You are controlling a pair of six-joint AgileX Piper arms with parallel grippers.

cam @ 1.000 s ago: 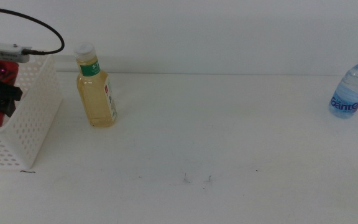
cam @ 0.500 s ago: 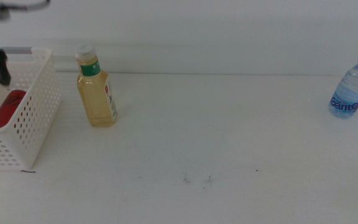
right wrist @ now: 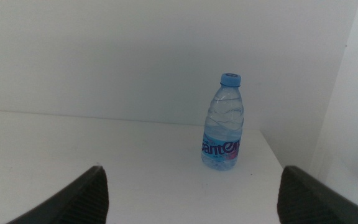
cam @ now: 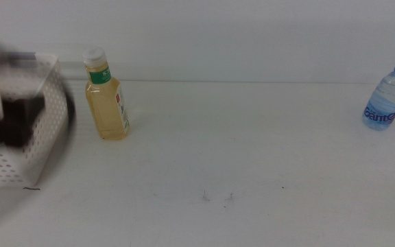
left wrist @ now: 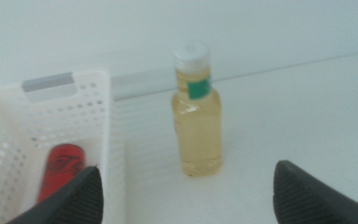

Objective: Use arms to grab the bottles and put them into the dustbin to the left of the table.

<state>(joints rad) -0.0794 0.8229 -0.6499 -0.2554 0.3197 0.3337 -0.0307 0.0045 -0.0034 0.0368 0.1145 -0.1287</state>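
Lying inside white basket (left wrist: 107, 118): red can (left wrist: 59, 169); left pincer (left wrist: 188, 193) apart, facing yellow bottle (cam: 105, 95) upright on desk (cam: 252, 151); right pincer (right wrist: 191, 193) apart, facing blue-capped water bottle (right wrist: 225, 122)

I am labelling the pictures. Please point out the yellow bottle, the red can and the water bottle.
yellow bottle (left wrist: 197, 134): left wrist view, on its body.
red can (left wrist: 59, 171): left wrist view, on its side.
water bottle (right wrist: 224, 134): right wrist view, on its body.

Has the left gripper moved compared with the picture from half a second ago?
Yes. The left gripper, blurred by motion, now sits lower, in front of the white basket; before, it was up at the basket's far rim. The yellow bottle has not shifted.
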